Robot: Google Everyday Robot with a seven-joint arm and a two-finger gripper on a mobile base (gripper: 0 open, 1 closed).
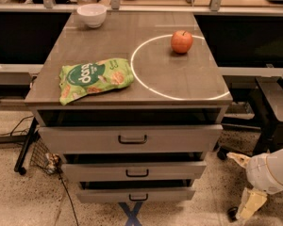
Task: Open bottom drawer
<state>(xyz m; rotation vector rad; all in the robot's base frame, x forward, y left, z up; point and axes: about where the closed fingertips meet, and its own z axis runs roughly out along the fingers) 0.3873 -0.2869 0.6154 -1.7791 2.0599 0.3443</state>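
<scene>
Low at the cabinet's right, the white-and-cream end effector point(251, 199) is hovering, fully open, well apart from the lowest, narrow grey bottom drawer point(104, 195). Seemingly it is approaching; next it must hook the small dark loop handle point(138, 197).

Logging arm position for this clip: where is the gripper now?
In the camera view, the gripper is at the lower right, to the right of the bottom drawer and apart from its handle.

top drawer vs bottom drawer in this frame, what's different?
The top drawer has the tallest, widest front; the bottom drawer the shortest, narrowest. The top one sits just under the tabletop; the bottom one is lowest of three. Both are grey with a dark loop handle. The pincer is low right, clear of both.
</scene>
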